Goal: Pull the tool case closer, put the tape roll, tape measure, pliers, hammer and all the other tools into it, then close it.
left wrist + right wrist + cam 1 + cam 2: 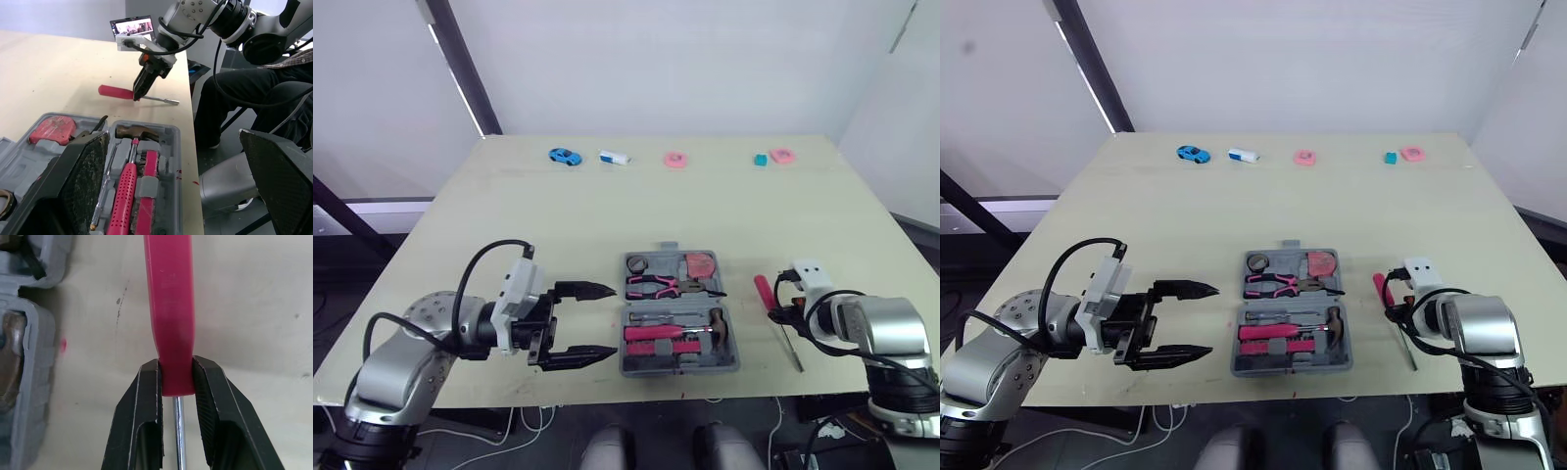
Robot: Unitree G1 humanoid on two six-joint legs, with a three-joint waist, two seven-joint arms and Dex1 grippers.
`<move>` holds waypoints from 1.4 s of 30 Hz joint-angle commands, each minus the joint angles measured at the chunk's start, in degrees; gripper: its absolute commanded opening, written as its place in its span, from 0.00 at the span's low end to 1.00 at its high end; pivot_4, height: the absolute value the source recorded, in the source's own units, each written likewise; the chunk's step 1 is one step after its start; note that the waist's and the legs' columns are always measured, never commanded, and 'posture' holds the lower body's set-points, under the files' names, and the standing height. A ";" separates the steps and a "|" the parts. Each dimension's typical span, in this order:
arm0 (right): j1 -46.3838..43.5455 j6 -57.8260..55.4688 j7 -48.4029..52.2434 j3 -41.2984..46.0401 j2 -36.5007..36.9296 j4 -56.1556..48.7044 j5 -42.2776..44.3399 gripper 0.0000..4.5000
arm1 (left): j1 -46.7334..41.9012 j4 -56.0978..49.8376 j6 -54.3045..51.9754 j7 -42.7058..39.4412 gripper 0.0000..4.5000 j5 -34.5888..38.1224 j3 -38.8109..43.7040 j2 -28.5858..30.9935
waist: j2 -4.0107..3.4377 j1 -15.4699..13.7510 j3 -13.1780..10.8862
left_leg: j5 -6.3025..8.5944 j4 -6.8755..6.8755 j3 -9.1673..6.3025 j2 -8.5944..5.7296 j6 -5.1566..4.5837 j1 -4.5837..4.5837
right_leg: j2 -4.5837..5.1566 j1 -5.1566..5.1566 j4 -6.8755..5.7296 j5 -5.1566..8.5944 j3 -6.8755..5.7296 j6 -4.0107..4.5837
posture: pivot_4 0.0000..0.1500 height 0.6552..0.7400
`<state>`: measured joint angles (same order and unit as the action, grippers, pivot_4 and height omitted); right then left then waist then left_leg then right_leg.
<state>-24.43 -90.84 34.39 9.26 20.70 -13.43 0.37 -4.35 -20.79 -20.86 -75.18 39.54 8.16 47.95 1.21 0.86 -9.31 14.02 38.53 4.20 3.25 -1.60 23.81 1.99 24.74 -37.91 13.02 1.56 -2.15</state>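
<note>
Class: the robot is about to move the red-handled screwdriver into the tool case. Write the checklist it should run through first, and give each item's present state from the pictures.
1. The right gripper is shut on the screwdriver, at the shaft end of its red handle: ok.
2. The tool case lies open, lid flat: ok.
3. The screwdriver is held apart from the case's wall: ok.
4. The left gripper is open and beside the case, not over it: ok.
5. The hammer and pliers are seated in their compartments: ok.
6. There is a free slot that fits the screwdriver: cannot tell.
</note>
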 commanded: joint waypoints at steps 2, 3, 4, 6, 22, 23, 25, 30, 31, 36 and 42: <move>-1.38 -0.60 -5.97 2.84 -3.50 0.50 0.05 0.08 | -0.58 -0.76 0.50 -0.52 1.00 0.20 0.01 0.23 | -0.01 0.03 0.00 | 0.00 -0.01 0.01 0.00 0.00 0.00 | 0.00 0.00 0.00 0.00 0.00 0.00 | 1.00 0.99; -1.52 -0.04 -6.75 3.02 -4.00 0.68 0.41 0.08 | -0.60 -0.82 0.46 -0.49 1.00 0.22 0.05 0.25 | -0.01 0.04 0.00 | 0.00 -0.01 0.01 0.00 0.00 0.01 | 0.00 0.00 0.00 0.00 0.00 0.00 | 1.00 0.99; -1.31 1.48 -7.04 2.54 -3.79 0.82 1.00 0.08 | -0.53 -0.98 0.40 -0.44 1.00 0.31 0.15 0.30 | 0.00 0.04 0.00 | 0.00 -0.03 0.01 0.00 0.00 0.01 | 0.00 0.01 0.00 0.00 0.01 0.00 | 1.00 0.99; -0.38 3.90 -7.36 1.69 -3.15 0.75 2.07 0.40 | -0.03 -1.49 0.30 -0.46 1.00 0.55 0.40 0.42 | -0.01 0.07 0.00 | 0.00 -0.03 0.01 0.00 0.00 0.02 | 0.00 0.01 0.02 0.00 0.01 0.00 | 1.00 0.99; 20.21 34.85 -12.76 0.52 -6.27 -10.55 6.61 0.98 | 3.07 -2.51 0.90 -0.82 1.00 1.15 3.20 0.77 | 0.02 0.73 0.01 | 0.00 -0.12 -0.01 0.04 0.00 -0.06 | 0.00 0.01 0.05 0.15 0.02 -0.24 | 1.00 0.99; 20.67 36.62 -14.11 0.40 -7.76 -10.35 6.55 0.98 | 3.17 -2.59 0.85 -0.78 1.00 1.20 3.29 0.77 | 0.02 0.83 0.01 | 0.00 -0.10 -0.01 0.04 0.00 -0.06 | -0.01 0.00 0.03 0.15 0.01 -0.24 | 1.00 0.99; 20.84 39.88 -16.53 0.80 -10.37 -9.29 6.63 0.98 | 3.12 -2.63 0.65 -0.71 1.00 1.36 3.44 0.84 | 0.02 1.07 0.01 | -0.01 -0.10 -0.03 0.05 0.00 -0.07 | -0.01 0.00 0.01 0.15 0.00 -0.24 | 1.00 0.99; 21.55 44.92 -19.77 0.19 -12.21 -5.71 6.13 0.98 | 2.77 -2.67 0.13 -0.80 1.00 1.83 3.70 1.09 | 0.04 1.24 0.03 | -0.01 -0.11 -0.08 0.03 0.00 -0.04 | 0.03 0.00 0.06 0.14 0.04 -0.23 | 1.00 0.99; 21.78 45.75 -20.15 -0.12 -12.28 -4.85 6.08 0.98 | 2.68 -2.66 0.04 -0.85 1.00 1.92 3.69 1.13 | 0.04 1.24 0.03 | 0.00 -0.11 -0.07 0.03 0.00 -0.03 | 0.03 0.00 0.07 0.13 0.04 -0.22 | 1.00 0.99; 23.50 48.83 -22.31 -1.71 -13.24 -1.48 5.72 0.98 | 0.85 -1.54 -0.14 -1.31 1.00 1.77 3.01 1.26 | 0.06 1.32 0.04 | 0.00 -0.15 -0.04 0.03 0.01 -0.04 | 0.01 0.00 0.05 0.13 0.01 -0.19 | 1.00 0.99; 24.65 52.25 -22.92 -2.53 -12.54 -0.06 5.61 0.65 | 0.12 -0.85 -0.16 -1.90 1.00 1.50 2.65 1.34 | 0.17 1.36 0.10 | 0.00 -0.13 -0.08 0.04 0.00 -0.06 | 0.02 0.00 0.05 0.14 0.03 -0.20 | 1.00 0.99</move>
<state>-0.43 -39.10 11.60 7.19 8.02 -13.63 5.75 -3.72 -21.17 -21.01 -76.65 40.64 10.62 48.55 1.37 2.22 -9.21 14.01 38.39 4.13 3.28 -1.60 23.75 2.00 24.74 -37.86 13.16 1.59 -2.35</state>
